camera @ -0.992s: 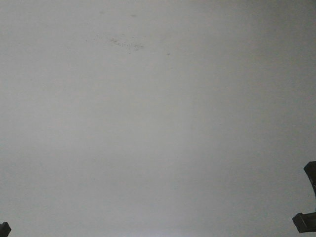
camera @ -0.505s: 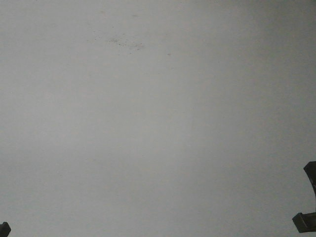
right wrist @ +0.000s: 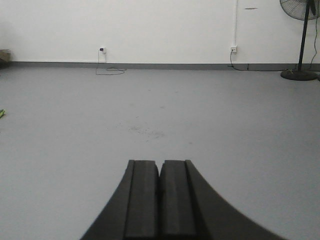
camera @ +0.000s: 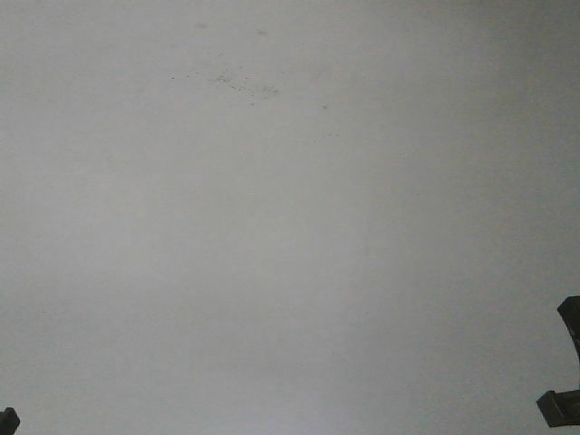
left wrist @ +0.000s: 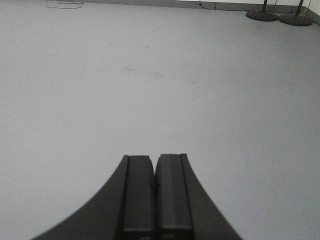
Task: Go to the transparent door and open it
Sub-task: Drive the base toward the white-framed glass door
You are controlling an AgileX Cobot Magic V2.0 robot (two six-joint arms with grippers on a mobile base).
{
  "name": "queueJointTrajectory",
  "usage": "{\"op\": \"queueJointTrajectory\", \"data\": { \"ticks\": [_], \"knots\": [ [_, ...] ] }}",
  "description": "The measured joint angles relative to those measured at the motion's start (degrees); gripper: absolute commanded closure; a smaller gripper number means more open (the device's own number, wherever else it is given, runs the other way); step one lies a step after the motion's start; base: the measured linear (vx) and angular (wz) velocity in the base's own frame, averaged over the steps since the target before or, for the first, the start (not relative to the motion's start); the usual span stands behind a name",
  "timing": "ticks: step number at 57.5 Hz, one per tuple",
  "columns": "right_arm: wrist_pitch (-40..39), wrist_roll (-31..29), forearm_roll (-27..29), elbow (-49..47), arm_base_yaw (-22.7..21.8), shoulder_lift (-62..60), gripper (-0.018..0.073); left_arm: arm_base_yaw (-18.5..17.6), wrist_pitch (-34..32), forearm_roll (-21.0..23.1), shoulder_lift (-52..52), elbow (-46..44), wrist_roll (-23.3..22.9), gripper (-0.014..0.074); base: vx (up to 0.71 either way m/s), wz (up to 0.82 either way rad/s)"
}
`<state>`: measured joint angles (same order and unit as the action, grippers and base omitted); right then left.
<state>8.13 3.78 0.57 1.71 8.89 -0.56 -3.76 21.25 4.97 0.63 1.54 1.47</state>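
Floor: plain grey floor (camera: 290, 272) fills the front view, with a speckled dirt patch (camera: 240, 83) near the top.
Room: white wall (right wrist: 150, 30) with a grey skirting at the far end. It carries 2 sockets (right wrist: 102, 50), and a loose cable (right wrist: 111, 71) lies under the left one. Pedestal fan (right wrist: 302, 30) at far right.
Left wrist view: more bare floor, round stand bases (left wrist: 262, 15) at the top right edge.
Door: not in any of the 3 views, so I cannot say which way it lies.
Stage: my read is the approach, since the base has yet to find and face the door. Opening not begun.
Left fingers (left wrist: 140, 195): pressed together, nothing between them, aimed out over the floor.
Right fingers (right wrist: 143, 197): pressed together too, empty, aimed toward the wall.
Handling: a transparent door is probably glass or clear plastic. Expect it stiff, heavy, slick and breakable.
Hold: likely best on a handle or frame edge, not the bare pane. The fingers must spread first.
Risk: a clear pane is hard to see, so the base or an arm could bump it on approach.
Hidden: arms are out of view apart from the finger tips. The dark bits (camera: 566, 381) at the front view's bottom corners are cut off, and I cannot tell which parts they are. A green scrap (right wrist: 1, 114) at the left edge is too small to identify.
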Motion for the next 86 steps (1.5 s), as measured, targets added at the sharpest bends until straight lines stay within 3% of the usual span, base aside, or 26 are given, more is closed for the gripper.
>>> {"op": "queueJointTrajectory", "data": {
  "ticks": [86],
  "knots": [
    [0.0,0.04,-0.11,0.0,0.0,0.0,0.0547,0.0,0.0,0.0,0.0,0.0,0.0,0.0592,0.35,0.33]
  ]
}}
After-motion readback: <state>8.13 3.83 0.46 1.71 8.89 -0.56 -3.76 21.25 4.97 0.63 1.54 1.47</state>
